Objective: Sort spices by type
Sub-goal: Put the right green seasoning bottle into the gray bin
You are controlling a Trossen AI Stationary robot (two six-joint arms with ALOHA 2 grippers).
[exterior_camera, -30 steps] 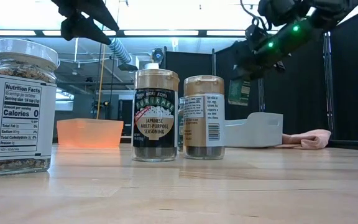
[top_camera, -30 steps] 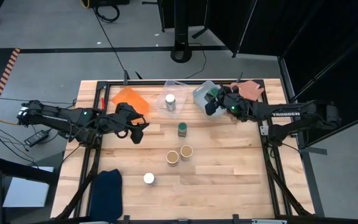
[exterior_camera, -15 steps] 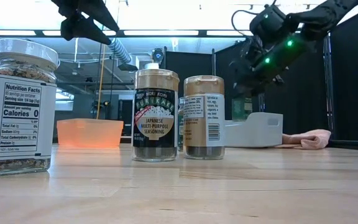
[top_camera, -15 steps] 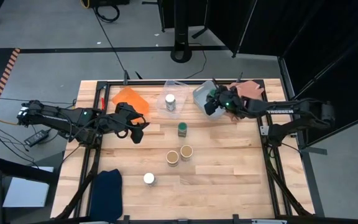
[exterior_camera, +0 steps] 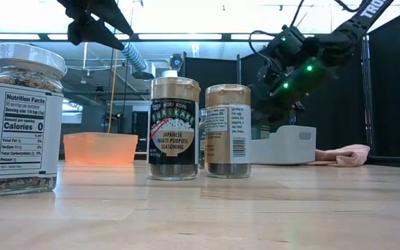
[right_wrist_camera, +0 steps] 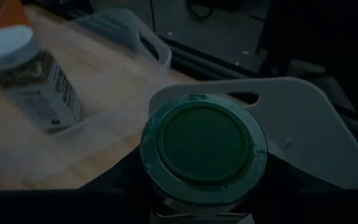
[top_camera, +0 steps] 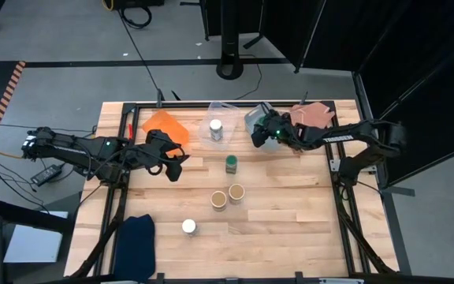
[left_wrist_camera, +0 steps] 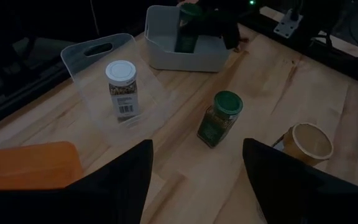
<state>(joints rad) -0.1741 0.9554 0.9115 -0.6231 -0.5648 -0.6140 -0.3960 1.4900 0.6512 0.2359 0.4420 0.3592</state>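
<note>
My right hand [top_camera: 260, 134] grips a small cylindrical spice jar with a dark green lid [right_wrist_camera: 202, 144], my fingers closed on its sides, and holds it over the grey-blue plastic tray [top_camera: 253, 118] at the far side of the light wooden table [top_camera: 290, 229]; in the low view that hand [exterior_camera: 273, 104] hangs just above the tray's pale wall [exterior_camera: 283, 144]. My left hand [top_camera: 176, 167] hovers over the table's left part, near the orange tray [top_camera: 164, 122], with its two dark fingers [left_wrist_camera: 120, 180] spread apart and holding nothing. The second green-lidded spice jar [top_camera: 232, 164] stands upright on the bare wood near the table's middle, well apart from the trays. One white-lidded glass spice jar [top_camera: 216, 129] stands upright inside the clear plastic tray [top_camera: 225, 107], between the orange tray and the grey-blue one. The other white-lidded jar [top_camera: 188, 227] stands alone toward the near edge, beside a dark blue cloth [top_camera: 137, 237]. The two spice jars with tan-brown tops stand side by side just nearer than the green one, the left tan-topped jar [top_camera: 219, 199] and the right tan-topped jar [top_camera: 236, 192] almost touching. A pink cloth [top_camera: 315, 113] lies at the far right corner, just beside the grey-blue tray.
</note>
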